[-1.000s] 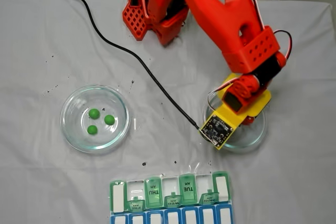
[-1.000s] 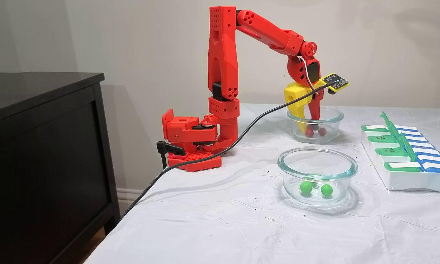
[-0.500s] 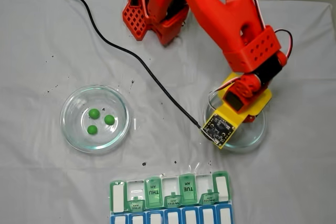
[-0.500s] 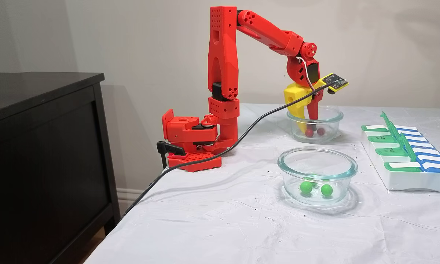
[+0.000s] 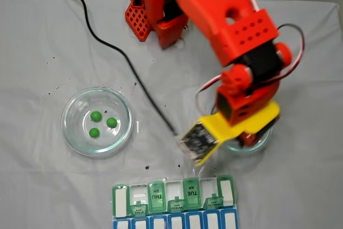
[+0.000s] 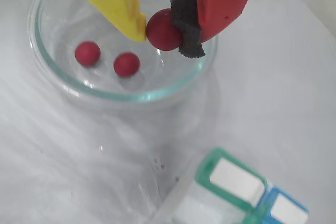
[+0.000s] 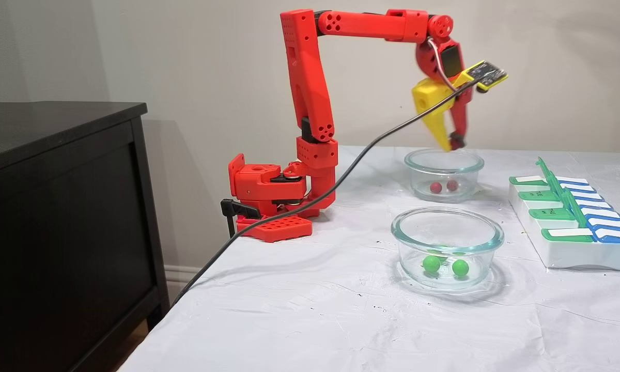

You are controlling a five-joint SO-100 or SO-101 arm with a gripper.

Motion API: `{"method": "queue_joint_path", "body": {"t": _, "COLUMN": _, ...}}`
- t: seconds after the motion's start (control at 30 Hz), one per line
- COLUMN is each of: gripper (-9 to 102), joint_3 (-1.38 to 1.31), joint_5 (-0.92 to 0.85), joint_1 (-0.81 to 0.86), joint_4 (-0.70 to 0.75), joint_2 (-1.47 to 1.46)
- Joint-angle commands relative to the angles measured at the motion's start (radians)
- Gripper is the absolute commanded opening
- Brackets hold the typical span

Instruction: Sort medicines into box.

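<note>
The hand (image 6: 157, 31) is gripping one dark red pill (image 6: 164, 30) between yellow tip and foam pad, above the far glass dish (image 6: 47, 66). Keep the grip steady while carrying it toward the box (image 6: 231, 182), lying at 5 o'clock in the wrist view, and release low over an open compartment

The end effector (image 6: 164, 31) pinches a red pill (image 6: 164, 30) above a glass dish (image 6: 131, 97).
</note>
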Motion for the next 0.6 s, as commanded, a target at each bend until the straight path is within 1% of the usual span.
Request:
{"method": "queue_joint_path", "body": {"t": 0.0, "gripper": 0, "joint_3": -0.141, "joint_5": 0.041, "joint_1": 0.117, "joint_4": -0.055, "joint_2": 0.012}}
{"method": "queue_joint_path", "body": {"t": 0.17, "gripper": 0, "joint_3": -0.181, "joint_5": 0.075, "joint_1": 0.189, "joint_4": -0.061, "joint_2": -0.087}}
{"method": "queue_joint_path", "body": {"t": 0.27, "gripper": 0, "joint_3": -0.164, "joint_5": 0.080, "joint_1": 0.204, "joint_4": -0.124, "joint_2": -0.103}}
{"method": "queue_joint_path", "body": {"t": 0.57, "gripper": 0, "joint_3": -0.184, "joint_5": 0.054, "joint_1": 0.209, "joint_4": -0.232, "joint_2": -0.230}}
